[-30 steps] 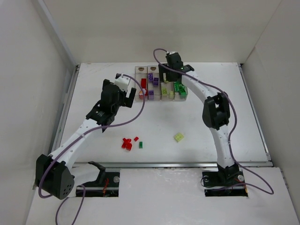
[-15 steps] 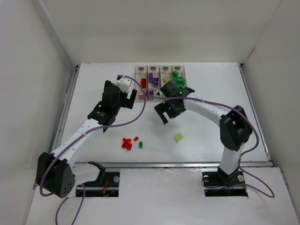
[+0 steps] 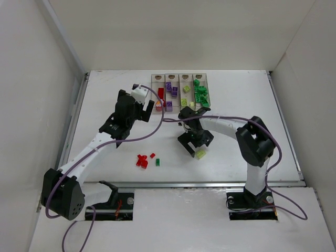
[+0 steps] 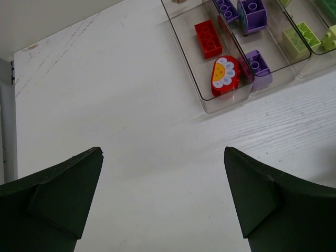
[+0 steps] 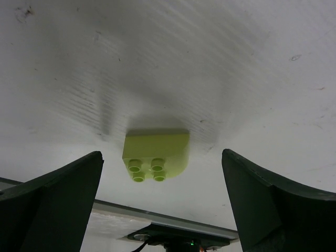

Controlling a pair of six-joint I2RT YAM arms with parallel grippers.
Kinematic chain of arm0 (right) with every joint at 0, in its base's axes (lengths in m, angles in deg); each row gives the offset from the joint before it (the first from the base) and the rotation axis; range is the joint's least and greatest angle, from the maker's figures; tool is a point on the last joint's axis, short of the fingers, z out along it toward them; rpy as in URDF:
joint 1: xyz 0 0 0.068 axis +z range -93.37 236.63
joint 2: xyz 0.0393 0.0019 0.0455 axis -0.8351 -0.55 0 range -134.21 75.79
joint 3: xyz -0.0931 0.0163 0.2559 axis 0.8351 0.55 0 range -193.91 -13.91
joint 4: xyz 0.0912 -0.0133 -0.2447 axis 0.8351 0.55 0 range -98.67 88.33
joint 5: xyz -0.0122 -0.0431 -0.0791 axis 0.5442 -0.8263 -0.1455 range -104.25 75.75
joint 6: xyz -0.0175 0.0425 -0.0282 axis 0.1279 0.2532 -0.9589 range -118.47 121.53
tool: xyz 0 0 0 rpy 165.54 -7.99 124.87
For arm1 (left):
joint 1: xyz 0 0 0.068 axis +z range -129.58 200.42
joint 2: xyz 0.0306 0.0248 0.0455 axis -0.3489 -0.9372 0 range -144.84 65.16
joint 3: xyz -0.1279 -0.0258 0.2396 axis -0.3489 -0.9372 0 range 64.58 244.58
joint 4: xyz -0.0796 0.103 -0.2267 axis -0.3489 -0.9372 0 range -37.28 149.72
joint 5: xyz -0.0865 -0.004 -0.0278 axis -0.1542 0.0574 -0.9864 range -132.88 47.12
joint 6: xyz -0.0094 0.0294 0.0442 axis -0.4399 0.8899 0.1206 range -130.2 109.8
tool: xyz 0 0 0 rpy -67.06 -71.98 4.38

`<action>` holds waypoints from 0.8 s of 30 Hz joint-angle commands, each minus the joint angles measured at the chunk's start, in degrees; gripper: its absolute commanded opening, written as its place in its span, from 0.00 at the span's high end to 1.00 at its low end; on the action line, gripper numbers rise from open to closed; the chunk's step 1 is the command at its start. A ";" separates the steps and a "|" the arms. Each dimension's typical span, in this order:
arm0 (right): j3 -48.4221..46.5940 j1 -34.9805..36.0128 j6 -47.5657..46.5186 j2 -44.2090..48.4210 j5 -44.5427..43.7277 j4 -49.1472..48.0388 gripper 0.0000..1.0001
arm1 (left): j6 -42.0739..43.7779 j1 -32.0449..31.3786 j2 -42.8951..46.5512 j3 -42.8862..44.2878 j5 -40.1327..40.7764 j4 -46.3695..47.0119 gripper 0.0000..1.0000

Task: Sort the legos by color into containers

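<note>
Now the right gripper has swung from the containers at twelve o'clock down toward six. Its jaws are spread wide astride the loose yellow-green brick on the table, so a pick looks imminent. The left gripper hangs unclenched beside the bins.

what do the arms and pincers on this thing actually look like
The left arm and right arm are both slim white tubes joined by chunky black joint housings, on black bases. A thin purple cable runs loosely along each one. The left pincer and right pincer each end in two matte, dark greenish-black wedges. Small white markings show on the black housing by the left pincer.
</note>
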 commanded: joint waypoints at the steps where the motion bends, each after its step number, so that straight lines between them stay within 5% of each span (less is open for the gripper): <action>1: 0.85 0.36 0.30 0.51 0.85 1.91 0.00 | -0.21 0.20 1.65 -0.71 -0.17 2.27 0.00; 6: 0.86 0.36 0.29 -1.60 2.09 1.38 0.00 | -0.21 0.20 1.65 -0.71 -0.17 2.27 0.00; 10: 2.61 0.36 0.29 -2.13 2.09 -0.38 0.11 | 0.41 0.20 1.65 -0.71 0.36 2.80 0.00; 16: 2.09 0.36 0.29 -3.36 2.09 -1.78 0.39 | 0.93 0.20 1.65 -0.71 0.36 2.80 0.00; 21: 0.17 0.36 -0.24 -2.65 2.70 -1.26 0.86 | 0.93 0.20 1.65 -0.71 0.36 2.80 0.00; 24: -2.39 0.36 -0.85 -0.38 4.01 -0.21 0.93 | 0.93 0.20 1.65 -0.71 0.36 2.80 0.00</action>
